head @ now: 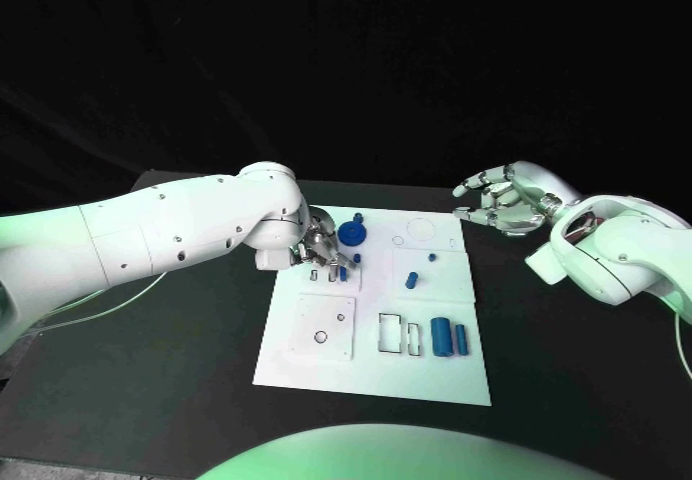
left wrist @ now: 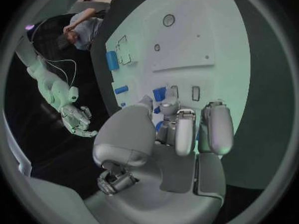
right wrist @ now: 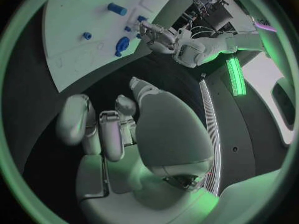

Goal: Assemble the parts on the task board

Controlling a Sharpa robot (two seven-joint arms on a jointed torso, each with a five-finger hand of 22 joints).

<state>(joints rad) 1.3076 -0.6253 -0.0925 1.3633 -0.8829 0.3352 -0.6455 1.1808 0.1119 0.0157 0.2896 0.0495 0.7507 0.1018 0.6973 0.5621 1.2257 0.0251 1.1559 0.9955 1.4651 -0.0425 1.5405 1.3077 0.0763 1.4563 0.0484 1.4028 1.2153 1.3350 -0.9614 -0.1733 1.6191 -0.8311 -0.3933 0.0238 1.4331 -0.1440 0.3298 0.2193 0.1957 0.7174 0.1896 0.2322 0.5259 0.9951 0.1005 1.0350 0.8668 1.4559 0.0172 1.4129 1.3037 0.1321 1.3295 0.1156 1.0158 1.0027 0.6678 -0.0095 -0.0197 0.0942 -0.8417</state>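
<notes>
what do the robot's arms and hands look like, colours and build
Both arms are smooth white shells with rounded joints; small dark screw dots mark the left arm. A thin pale cable trails beside it. The right arm shows reddish wiring in a gap near the wrist. The left hand and right hand are silver metal with segmented fingers.

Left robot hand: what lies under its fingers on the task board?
Under the left robot hand lie small blue parts on the task board, beside the round blue part. Whether the fingers hold one cannot be seen; they cover it.
</notes>
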